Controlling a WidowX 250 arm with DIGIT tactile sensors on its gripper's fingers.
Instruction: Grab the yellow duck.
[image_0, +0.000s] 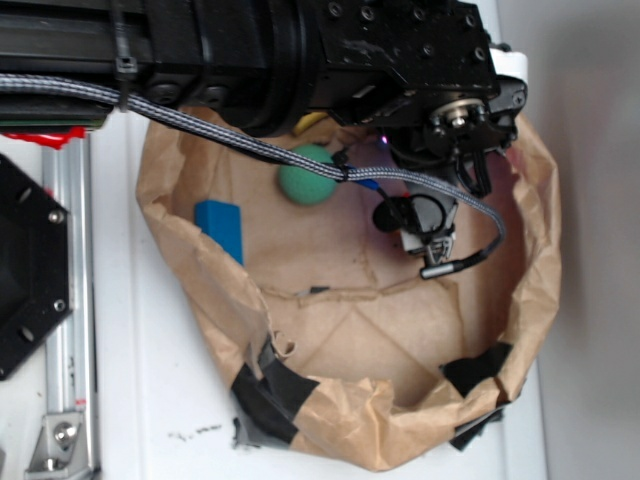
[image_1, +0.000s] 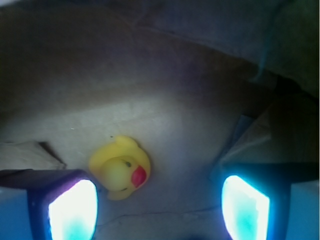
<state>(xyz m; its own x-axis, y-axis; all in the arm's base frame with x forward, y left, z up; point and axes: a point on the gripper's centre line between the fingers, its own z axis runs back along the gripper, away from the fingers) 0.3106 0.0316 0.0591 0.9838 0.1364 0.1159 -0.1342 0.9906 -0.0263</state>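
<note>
The yellow duck (image_1: 120, 167) lies on the brown paper floor in the wrist view, its red-orange beak facing right. It sits just ahead of the left finger (image_1: 72, 210) and almost touches its tip. My gripper (image_1: 160, 200) is open and empty, with a wide gap to the right finger (image_1: 245, 207). In the exterior view the gripper (image_0: 432, 248) hangs low inside the paper-lined basin (image_0: 420, 420), at its right side. The duck is hidden under it there.
A green ball (image_0: 305, 175) and a blue block (image_0: 220, 228) lie in the left half of the basin. A yellow sliver (image_0: 310, 122) shows under the arm; I cannot tell what it is. Crumpled paper walls ring the floor. A metal rail (image_0: 65, 300) stands at the left.
</note>
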